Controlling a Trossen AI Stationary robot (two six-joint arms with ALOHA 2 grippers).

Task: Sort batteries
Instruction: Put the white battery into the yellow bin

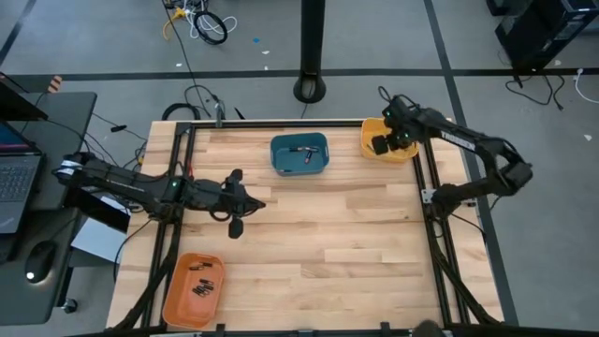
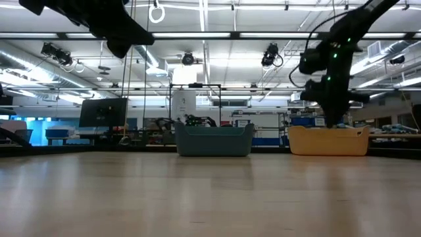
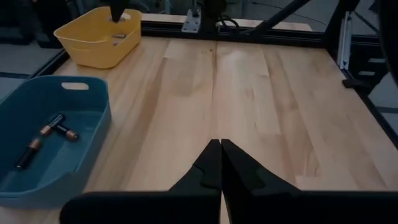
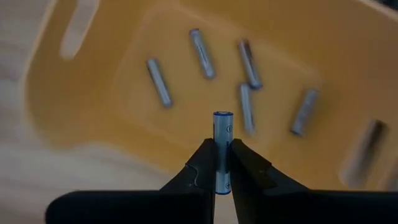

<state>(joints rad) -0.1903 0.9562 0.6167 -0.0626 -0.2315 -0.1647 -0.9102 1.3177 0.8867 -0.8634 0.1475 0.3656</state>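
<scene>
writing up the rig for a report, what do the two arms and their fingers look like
Both arms are dark, nearly black, built of slim jointed links. The left arm shows a small green light near its middle and cabling at its base; the right arm carries pale lettering along one link. Each ends in two flat, matte black fingers tapering to narrow tips, seen on the left gripper and the right gripper.

Loose batteries (image 4: pixel 158 82) in the yellow bin (image 4: pixel 74 106) are blurred; its rim is cut off.
</scene>
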